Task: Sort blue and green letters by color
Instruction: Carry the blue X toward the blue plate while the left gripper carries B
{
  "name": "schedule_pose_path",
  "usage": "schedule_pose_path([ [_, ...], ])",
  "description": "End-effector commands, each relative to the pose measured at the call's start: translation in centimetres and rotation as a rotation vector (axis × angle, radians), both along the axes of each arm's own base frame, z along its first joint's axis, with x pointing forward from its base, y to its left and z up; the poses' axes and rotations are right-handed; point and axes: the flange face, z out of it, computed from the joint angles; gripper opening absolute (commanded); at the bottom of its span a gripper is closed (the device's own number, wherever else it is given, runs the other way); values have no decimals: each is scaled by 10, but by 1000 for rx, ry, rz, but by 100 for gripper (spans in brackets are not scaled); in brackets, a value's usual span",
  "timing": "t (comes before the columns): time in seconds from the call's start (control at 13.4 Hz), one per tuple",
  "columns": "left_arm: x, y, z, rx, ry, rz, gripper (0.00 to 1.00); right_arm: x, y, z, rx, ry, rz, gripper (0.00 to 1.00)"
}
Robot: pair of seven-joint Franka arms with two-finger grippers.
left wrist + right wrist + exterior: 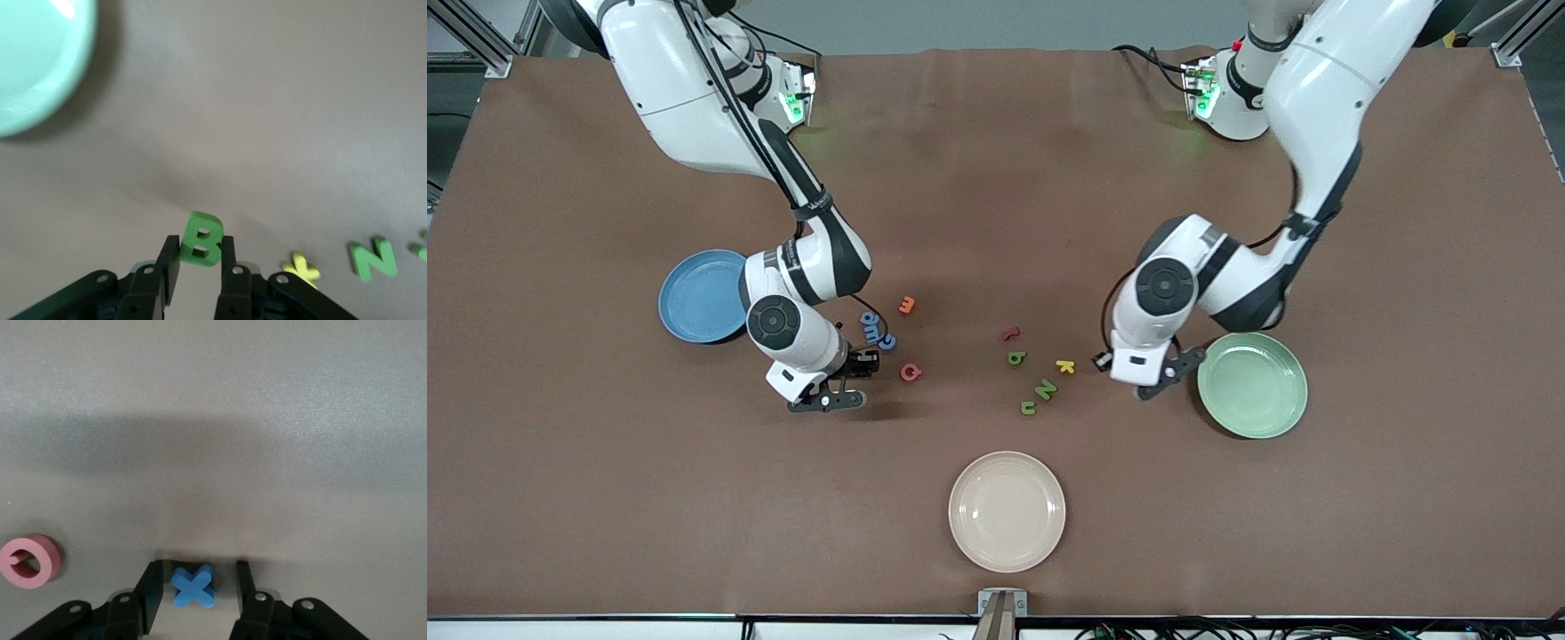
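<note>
My left gripper [200, 261] is shut on a green letter B [201, 239] and holds it above the table beside the green plate [1252, 385]. In the front view this gripper [1169, 375] hides the B. My right gripper [194, 577] is down at the table, open, with its jaws on either side of a blue letter X [194, 586]. In the front view it [852, 382] is beside three more blue letters [877, 330]. Three green letters [1037, 388] lie mid-table, and the green N [373, 259] also shows in the left wrist view.
A blue plate [698, 296] lies at the right arm's end and a cream plate [1007, 510] nearest the front camera. A yellow K [1065, 365], a red letter [1010, 334], an orange letter [907, 305] and a pink Q [910, 372] lie among the letters.
</note>
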Motion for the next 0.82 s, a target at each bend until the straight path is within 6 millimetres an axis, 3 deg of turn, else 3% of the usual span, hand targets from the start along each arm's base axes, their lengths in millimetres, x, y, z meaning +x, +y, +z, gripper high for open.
schedule_pose_path([
  [0.0,14,59,4,24,9,-19,0,0,2,-2,-5,4,10,38],
  [0.22,39,126,-1,40,9,-47,1,0,3,-2,-4,1,8,22],
  [0.45,47,154,-12,57,15,-60,12,0,-2,1,-6,10,-1,13],
  [0.52,48,161,-12,69,14,-63,28,-1,-2,5,-9,25,0,12],
  [0.67,47,166,-15,74,17,-52,100,2,-17,38,-13,56,-15,11],
  [0.75,48,164,-12,76,13,-41,100,4,-29,55,-14,71,-24,11],
])
